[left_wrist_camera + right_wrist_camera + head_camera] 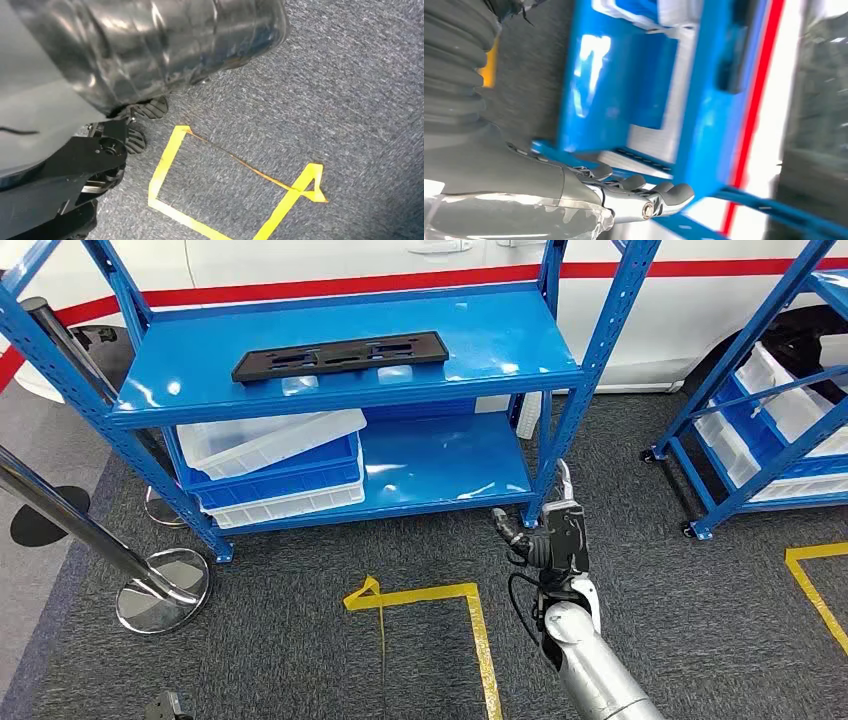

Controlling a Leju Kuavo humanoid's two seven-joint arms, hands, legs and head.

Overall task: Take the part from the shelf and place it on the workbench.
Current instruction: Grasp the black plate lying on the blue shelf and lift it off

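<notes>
- The right hand [535,540] is raised in front of the robot on its silver arm, low before the blue shelf [350,400], near the front right post. In the right wrist view its fingers [664,192] lie side by side, loosely bent, with nothing between them; I read it as empty and not clenched.
- The left hand I cannot judge: the left wrist view looks down at grey carpet and yellow floor tape [165,170], so that arm seems to hang at the robot's side, and only some ribbed finger pads are plain there.
- My guess is that the right arm is lifted ready to reach, while the left waits out of the way.
- The part [340,355], a long flat black plate with cut-outs, lies on the top board of the shelf, well apart from the hand and above it.
- Its long axis runs along the shelf, side to side across the robot's front, the right end tilted slightly further back. Lying broadside, it offers a long edge to a reach.
- Below it sit stacked white and blue bins [275,465].
- No workbench appears here; the task looks barely begun.
</notes>
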